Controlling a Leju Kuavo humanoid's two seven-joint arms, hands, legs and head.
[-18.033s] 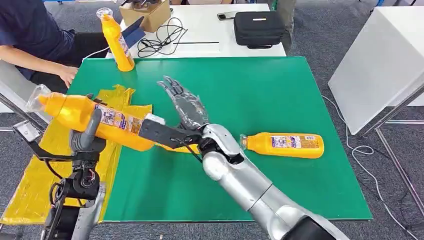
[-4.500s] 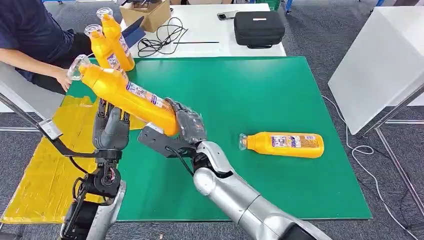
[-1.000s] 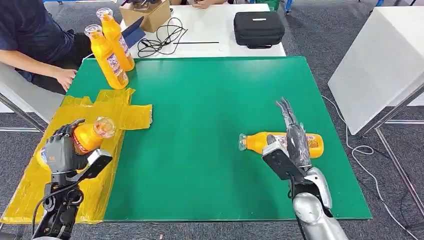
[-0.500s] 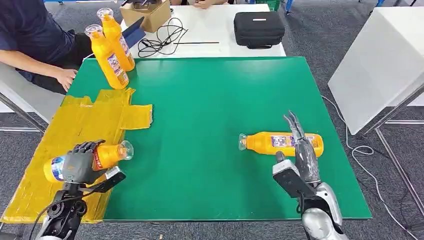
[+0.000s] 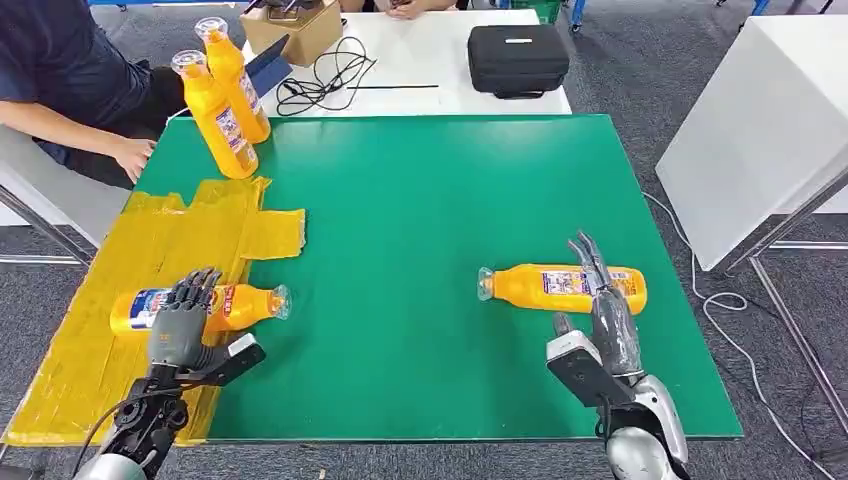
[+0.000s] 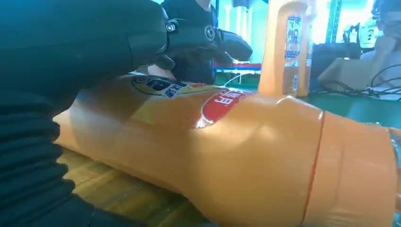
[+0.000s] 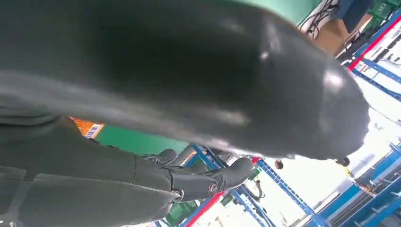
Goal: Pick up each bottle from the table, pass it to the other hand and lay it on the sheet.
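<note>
An orange bottle lies on its side on the yellow sheet, its clear cap pointing toward the green mat. My left hand holds it around the middle; in the left wrist view the dark fingers curl over the bottle's label side. A second orange bottle lies flat on the right part of the mat. My right hand hovers at its base end with fingers stretched out and nothing in them.
Two more orange bottles stand upright at the mat's far left corner. A person's forearm rests beside them. A black case, cables and a cardboard box sit on the white table behind. A white board stands to the right.
My left hand has brought its bottle down flat onto the yellow sheet and a little to the right. The right hand has moved across to the lying bottle.
</note>
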